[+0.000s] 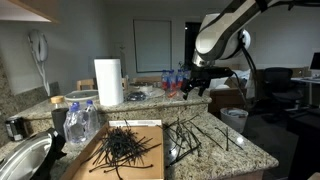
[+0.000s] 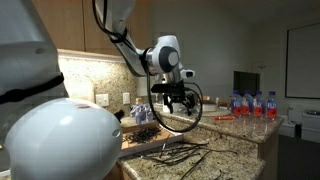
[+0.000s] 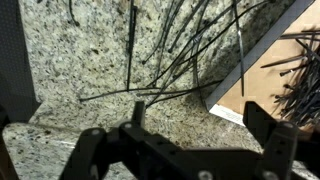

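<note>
My gripper [image 1: 196,88] hangs open in the air above the granite countertop [image 1: 240,148], with nothing between its fingers. In the wrist view the gripper [image 3: 198,125] looks down on loose black cable ties [image 3: 170,60] spread over the granite, some way below. More black cable ties [image 1: 122,146] lie heaped in a shallow cardboard box [image 1: 90,160]; a corner of that cardboard box [image 3: 270,60] shows in the wrist view. In an exterior view the gripper [image 2: 170,98] hovers above the scattered ties [image 2: 175,152].
A paper towel roll [image 1: 108,82] stands on the raised counter ledge, with water bottles [image 1: 175,78] farther along it. A clear plastic bottle [image 1: 80,122] and a metal-rimmed lid [image 1: 22,160] sit beside the cardboard. Bottles [image 2: 255,104] line the counter's far end.
</note>
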Tool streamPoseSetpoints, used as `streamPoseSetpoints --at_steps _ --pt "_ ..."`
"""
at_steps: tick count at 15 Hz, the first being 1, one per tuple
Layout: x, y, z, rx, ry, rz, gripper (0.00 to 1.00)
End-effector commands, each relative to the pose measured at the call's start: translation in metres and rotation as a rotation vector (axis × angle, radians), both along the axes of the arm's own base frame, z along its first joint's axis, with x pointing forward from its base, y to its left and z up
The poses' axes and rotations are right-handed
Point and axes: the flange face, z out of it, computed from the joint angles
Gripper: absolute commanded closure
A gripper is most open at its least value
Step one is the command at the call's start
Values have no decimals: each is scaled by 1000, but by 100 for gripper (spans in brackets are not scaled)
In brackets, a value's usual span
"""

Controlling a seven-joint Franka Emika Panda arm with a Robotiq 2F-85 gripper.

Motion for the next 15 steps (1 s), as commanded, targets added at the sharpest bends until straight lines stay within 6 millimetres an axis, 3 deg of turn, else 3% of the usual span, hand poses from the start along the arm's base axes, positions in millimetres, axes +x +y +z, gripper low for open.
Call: streamPoseSetpoints --at_steps 1,4,8,11,15 --pt "28 34 -20 7 -66 84 0" --pt "55 64 -43 4 -111 151 0" --pt "81 71 -97 11 -30 183 0" --pt "84 71 -134 20 64 196 0" --pt "76 67 -163 30 148 185 0"
